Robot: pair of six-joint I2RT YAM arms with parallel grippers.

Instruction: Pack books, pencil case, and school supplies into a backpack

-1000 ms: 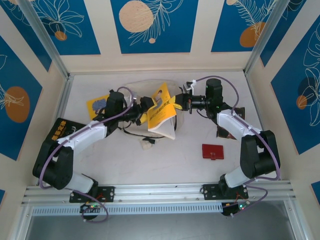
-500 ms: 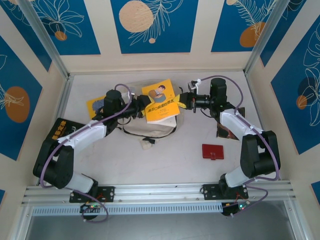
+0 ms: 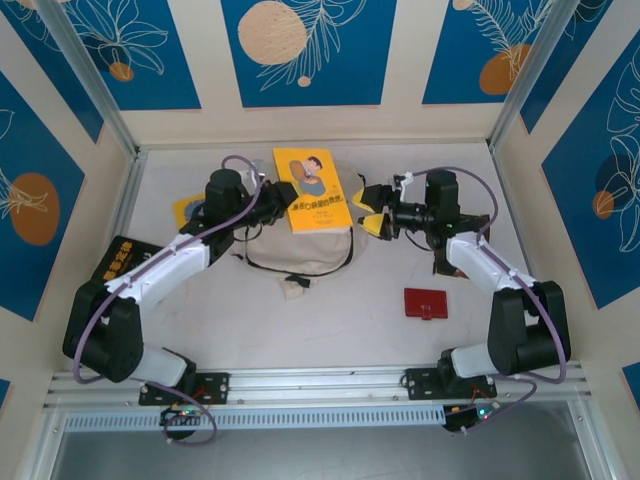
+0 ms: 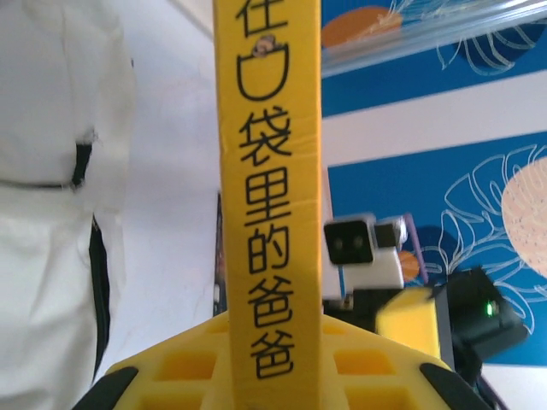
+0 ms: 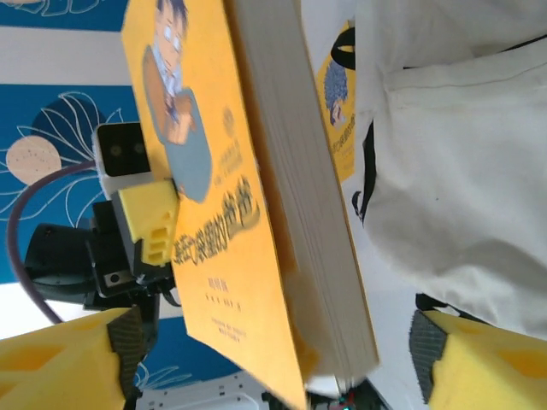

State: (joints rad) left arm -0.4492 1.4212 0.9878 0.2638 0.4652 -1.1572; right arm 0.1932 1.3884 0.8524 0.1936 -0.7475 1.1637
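Book [image 3: 312,190]: bright yellow, cartoon man on cover, black print down spine, thick white page block, cover up over the cream backpack [image 3: 300,248]. Left gripper [image 3: 284,192] pinches its left edge. Right gripper [image 3: 367,210] spread wide just right of it, not touching.

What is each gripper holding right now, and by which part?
The left gripper clamps the yellow book at its spine edge; the right gripper is open, clear of it, holding nothing.

Above backpack [image 3: 300,250], yellow book [image 3: 312,190]; nearer, bare table [image 3: 340,310]
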